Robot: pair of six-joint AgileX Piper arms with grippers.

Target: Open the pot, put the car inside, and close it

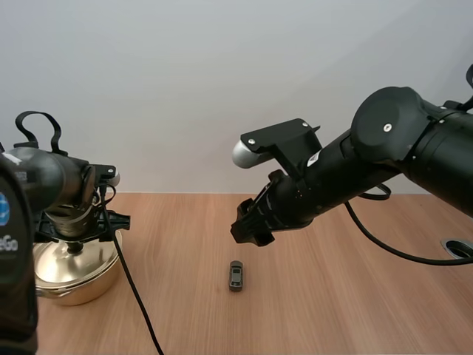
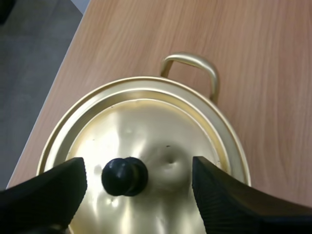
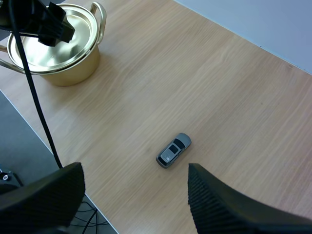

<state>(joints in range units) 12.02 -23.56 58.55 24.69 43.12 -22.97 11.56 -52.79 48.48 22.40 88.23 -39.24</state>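
A gold pot [image 1: 77, 277] stands at the table's left edge with its lid [image 2: 146, 146] on. The lid's black knob [image 2: 124, 176] sits between the open fingers [image 2: 46, 192] of my left gripper [image 1: 74, 235], which hangs just above the lid without touching the knob. A small grey toy car [image 1: 236, 275] lies on the wood near the table's middle. My right gripper [image 1: 250, 225] hovers open above and slightly behind the car [image 3: 173, 150], well clear of it. In the right wrist view the pot [image 3: 58, 48] stands far off under the left arm.
The wooden table [image 1: 332, 296] stretches bare between pot and car and to the right. The pot's side handle [image 2: 192, 68] points toward the table's middle. The table's left edge runs close beside the pot. A round hole [image 1: 458, 249] shows at the far right edge.
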